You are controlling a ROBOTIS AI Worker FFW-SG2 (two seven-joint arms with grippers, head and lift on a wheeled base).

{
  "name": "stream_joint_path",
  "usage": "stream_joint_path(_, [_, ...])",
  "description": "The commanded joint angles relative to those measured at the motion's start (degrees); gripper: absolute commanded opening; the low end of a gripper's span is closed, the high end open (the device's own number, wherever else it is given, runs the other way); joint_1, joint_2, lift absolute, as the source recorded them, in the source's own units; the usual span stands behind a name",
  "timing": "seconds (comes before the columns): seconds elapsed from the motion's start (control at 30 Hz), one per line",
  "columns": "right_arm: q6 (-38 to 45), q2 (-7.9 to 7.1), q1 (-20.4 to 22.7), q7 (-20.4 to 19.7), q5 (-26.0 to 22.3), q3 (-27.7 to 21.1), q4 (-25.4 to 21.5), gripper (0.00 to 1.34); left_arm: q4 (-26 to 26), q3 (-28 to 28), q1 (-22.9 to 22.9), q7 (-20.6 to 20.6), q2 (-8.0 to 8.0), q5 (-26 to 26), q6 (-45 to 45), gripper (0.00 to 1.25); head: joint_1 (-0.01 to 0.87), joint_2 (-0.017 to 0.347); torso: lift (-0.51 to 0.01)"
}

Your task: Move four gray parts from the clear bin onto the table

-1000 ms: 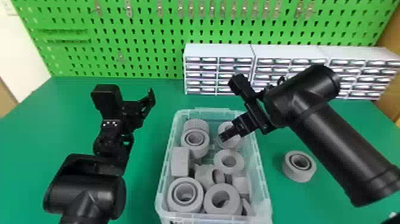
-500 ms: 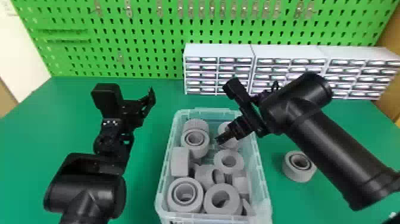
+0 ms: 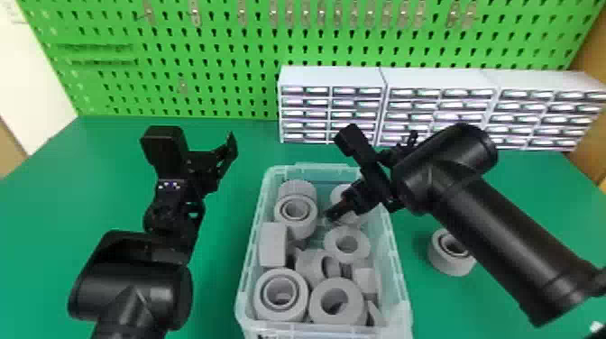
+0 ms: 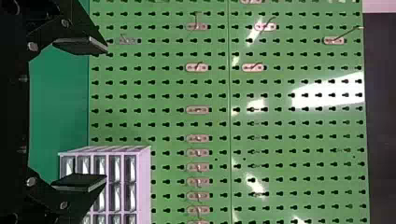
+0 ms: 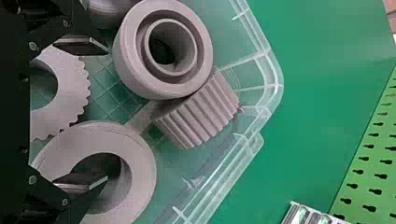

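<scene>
No readable text (nor numbers)

A green pegboard fitted with metal hooks is set behind the green table. White drawer units are lined up before it, and glare is reflected.

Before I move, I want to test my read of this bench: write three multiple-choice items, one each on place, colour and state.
1. Beside the bin, a gray part rests on the table:
A) left
B) right
2. The pegboard is:
A) green
B) white
C) blue
3. The left gripper is:
A) shut
B) holding a part
C) open

Key:
1 B: it lies beyond the bin's right side.
2 A: the board behind the table is green.
3 C: its fingers stand wide apart, gripping nothing.
</scene>
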Motion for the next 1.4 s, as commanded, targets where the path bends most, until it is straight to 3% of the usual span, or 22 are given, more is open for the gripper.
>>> stream_joint_path(0.0, [-2.4, 0.0, 0.3, 0.0, 0.0, 0.1, 2.2, 1.01, 0.3, -0.3, -0.2, 0.0, -0.04, 0.1, 0.0, 0.96, 0.693, 0.072, -0.052])
stream_joint_path(0.47, [-5.3, 0.0, 0.6, 0.0, -0.5, 0.8, 4.9, 1.0, 0.7, -0.7, -0.6, 0.1, -0.04, 0.4, -0.1, 0.96, 0.693, 0.072, -0.052])
stream_joint_path(0.87, [-1.2, 0.35, 0.0, 0.0, -0.5, 1.5, 4.0, 0.48, 0.8, -0.5, -0.3, 0.1, 0.05, 0.6, -0.4, 0.96, 0.693, 0.072, -0.052])
stream_joint_path(1.1, [1.6, 0.44, 0.0, -0.1, -0.6, 1.5, 1.8, 0.3, 0.8, -0.3, -0.1, 0.1, 0.05, 0.6, -0.5, 0.96, 0.693, 0.072, -0.052])
stream_joint_path(1.37, [4.8, 0.53, -0.1, -0.2, -2.4, -0.3, 0.1, 0.29, 0.8, -0.2, 0.1, 0.1, 0.05, 0.6, -0.6, 0.96, 0.693, 0.072, -0.052])
